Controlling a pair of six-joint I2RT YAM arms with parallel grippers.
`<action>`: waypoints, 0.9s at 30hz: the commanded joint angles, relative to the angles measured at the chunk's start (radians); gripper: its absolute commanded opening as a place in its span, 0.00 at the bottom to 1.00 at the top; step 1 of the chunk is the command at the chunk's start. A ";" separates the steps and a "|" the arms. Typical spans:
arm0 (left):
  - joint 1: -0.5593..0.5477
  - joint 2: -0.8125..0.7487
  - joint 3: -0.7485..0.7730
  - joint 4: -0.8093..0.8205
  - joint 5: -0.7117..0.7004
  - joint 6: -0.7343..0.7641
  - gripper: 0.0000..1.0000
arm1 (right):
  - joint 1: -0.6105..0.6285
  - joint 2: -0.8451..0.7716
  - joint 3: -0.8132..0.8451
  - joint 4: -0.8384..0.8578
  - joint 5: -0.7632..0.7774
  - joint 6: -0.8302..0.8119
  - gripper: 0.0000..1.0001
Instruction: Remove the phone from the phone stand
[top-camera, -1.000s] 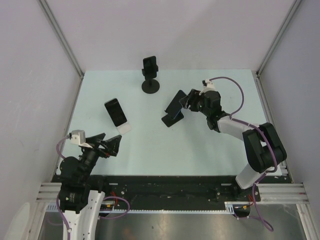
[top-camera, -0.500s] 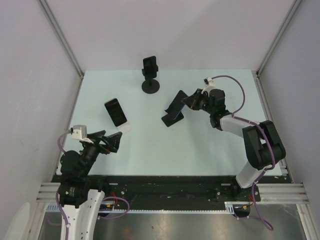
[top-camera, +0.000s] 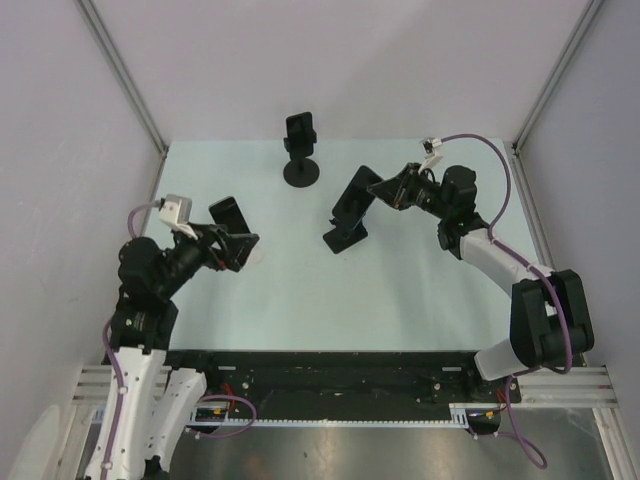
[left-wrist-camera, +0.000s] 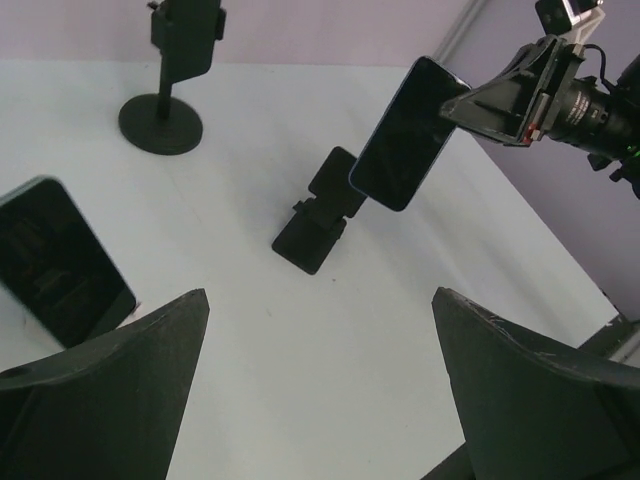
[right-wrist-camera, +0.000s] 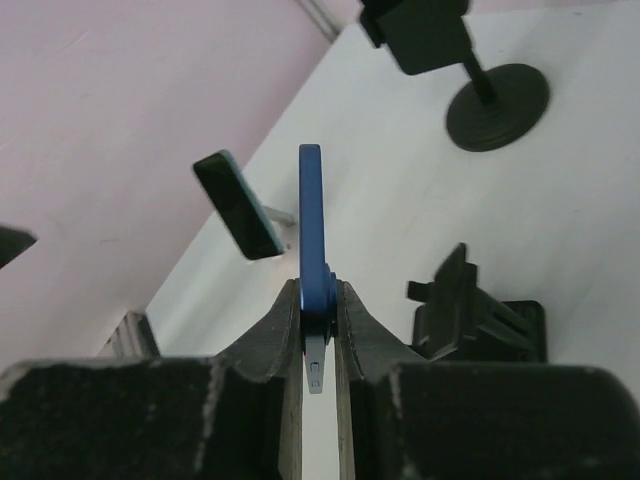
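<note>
The phone (top-camera: 354, 193) is dark-screened with a blue edge (right-wrist-camera: 312, 215). It hangs tilted in the air, lifted just off the low black phone stand (top-camera: 344, 236), which stands bare below it. My right gripper (top-camera: 386, 189) is shut on the phone's upper end, with the fingers (right-wrist-camera: 283, 325) pressed on both faces. In the left wrist view the phone (left-wrist-camera: 403, 135) floats above and to the right of the stand (left-wrist-camera: 314, 216). My left gripper (left-wrist-camera: 320, 296) is open and holds nothing. It hovers at the table's left, far from the stand.
A second phone (top-camera: 226, 216) leans on a small white stand by my left gripper (top-camera: 238, 250). A tall black pole stand (top-camera: 301, 150) holding a dark device is at the back centre. Grey walls close in the table on three sides.
My right gripper has shut on the phone and raised it off the stand, straight up. My left arm has swung forward, up to the second phone.
</note>
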 joint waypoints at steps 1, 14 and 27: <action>-0.005 0.161 0.142 0.086 0.184 0.113 1.00 | 0.005 -0.079 0.055 0.040 -0.191 0.041 0.00; -0.169 0.579 0.403 0.094 0.513 0.163 1.00 | 0.086 -0.133 0.080 0.103 -0.542 0.137 0.00; -0.292 0.820 0.519 0.095 0.679 0.163 0.97 | 0.169 -0.145 0.097 0.077 -0.593 0.127 0.00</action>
